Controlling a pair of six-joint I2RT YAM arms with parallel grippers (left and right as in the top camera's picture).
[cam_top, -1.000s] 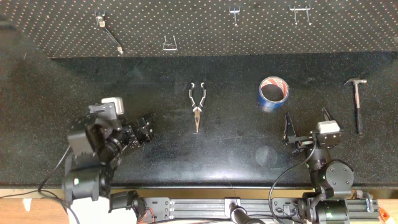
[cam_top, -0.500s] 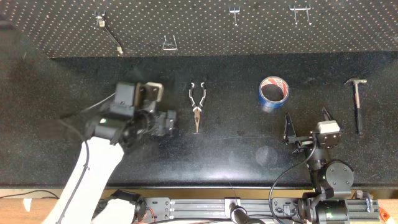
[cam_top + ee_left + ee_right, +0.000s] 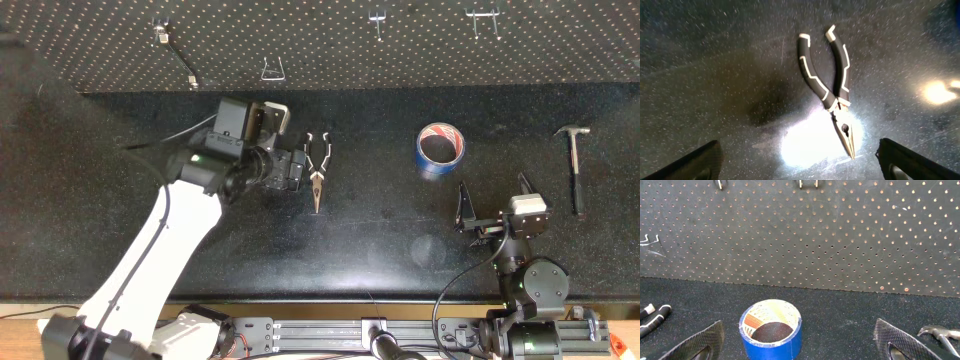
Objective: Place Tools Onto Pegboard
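My left claw (image 3: 800, 167) hangs wide open over the pliers (image 3: 839, 104) at frame centre (stiff, light, grippy handles, I judge); I'd pinch near the pivot.

Bare table (image 3: 380, 225) surrounds the pliers (image 3: 317, 170) on all sides; the left gripper (image 3: 297, 170) hangs over them, fingers spread wide, nothing between. The tape (image 3: 440, 148) lies well apart to the right, the hammer (image 3: 574, 165) farther out. The right gripper (image 3: 493, 203), spread open, faces the tape unobstructed. Behind, hooks (image 3: 272, 70) jut from the pegboard (image 3: 420, 50).
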